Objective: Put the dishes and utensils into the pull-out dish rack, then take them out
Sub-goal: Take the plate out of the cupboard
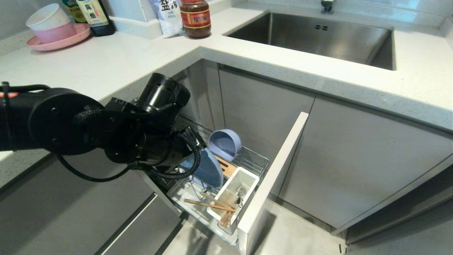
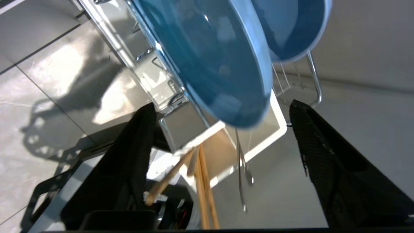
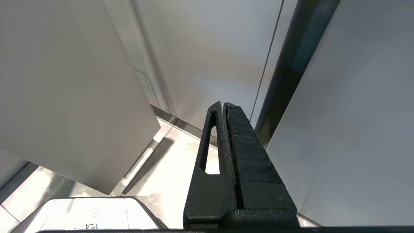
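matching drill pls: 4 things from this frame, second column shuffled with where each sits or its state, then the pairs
1. plate
2. chopsticks
3. pink plate
4. right gripper

A. on the countertop, bowls stacked on it
B. fingers shut, empty
C. standing on edge in the dish rack
D. in the white utensil cup, tips sticking out

Pairs: 1-C, 2-D, 3-A, 4-B

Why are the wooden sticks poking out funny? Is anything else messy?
The chopsticks lie slanted across the white utensil cup, ends poking past its rim, not standing inside. The plate and bowl sit neatly in the rack.
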You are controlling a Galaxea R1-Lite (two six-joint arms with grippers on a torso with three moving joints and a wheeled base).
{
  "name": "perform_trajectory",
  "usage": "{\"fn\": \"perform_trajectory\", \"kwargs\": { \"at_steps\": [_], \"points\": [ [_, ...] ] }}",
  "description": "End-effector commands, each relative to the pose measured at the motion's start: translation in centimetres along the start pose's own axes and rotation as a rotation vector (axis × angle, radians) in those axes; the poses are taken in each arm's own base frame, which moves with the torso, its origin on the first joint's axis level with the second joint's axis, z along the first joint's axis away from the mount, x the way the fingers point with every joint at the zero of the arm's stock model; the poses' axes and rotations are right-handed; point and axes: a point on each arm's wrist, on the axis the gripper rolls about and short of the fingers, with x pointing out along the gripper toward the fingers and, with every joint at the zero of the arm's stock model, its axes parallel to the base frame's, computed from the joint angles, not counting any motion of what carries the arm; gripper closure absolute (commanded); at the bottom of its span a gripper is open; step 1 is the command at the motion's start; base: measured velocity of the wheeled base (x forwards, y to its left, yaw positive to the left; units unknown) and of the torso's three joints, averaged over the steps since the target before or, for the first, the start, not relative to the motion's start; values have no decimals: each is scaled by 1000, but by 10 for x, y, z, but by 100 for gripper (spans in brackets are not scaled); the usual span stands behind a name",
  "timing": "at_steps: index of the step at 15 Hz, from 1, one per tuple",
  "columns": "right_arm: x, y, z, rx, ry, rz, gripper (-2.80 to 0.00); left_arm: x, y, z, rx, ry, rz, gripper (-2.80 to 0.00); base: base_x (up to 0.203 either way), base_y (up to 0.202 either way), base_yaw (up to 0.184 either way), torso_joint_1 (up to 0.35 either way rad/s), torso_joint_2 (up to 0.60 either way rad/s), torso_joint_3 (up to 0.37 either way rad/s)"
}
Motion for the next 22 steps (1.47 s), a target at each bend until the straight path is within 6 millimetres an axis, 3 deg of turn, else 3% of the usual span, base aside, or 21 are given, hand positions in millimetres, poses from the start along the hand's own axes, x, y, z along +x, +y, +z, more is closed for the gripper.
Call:
{"fn": "perform_trajectory", "kwargs": {
  "at_steps": [1, 7, 16, 17, 22],
  "points": [
    [0, 0, -1, -1, -2, 0, 0, 19, -2, 4, -20, 20, 13, -280, 0, 0, 0, 0, 0, 0],
    [0, 0, -1, 0, -2, 0, 0, 41, -12, 5, -23, 44, 21, -280, 0, 0, 0, 0, 0, 0],
    [0, 0, -1, -1, -2, 0, 0, 40, -12, 5, -25, 38, 28, -280, 0, 0, 0, 0, 0, 0],
    [0, 0, 0, -1, -3, 0, 0, 40, -12, 5, -23, 39, 29, 0, 0, 0, 0, 0, 0, 0],
    [0, 0, -1, 1, -2, 0, 0, 36, -12, 6, -24, 33, 20, 0, 0, 0, 0, 0, 0, 0]
  ]
}}
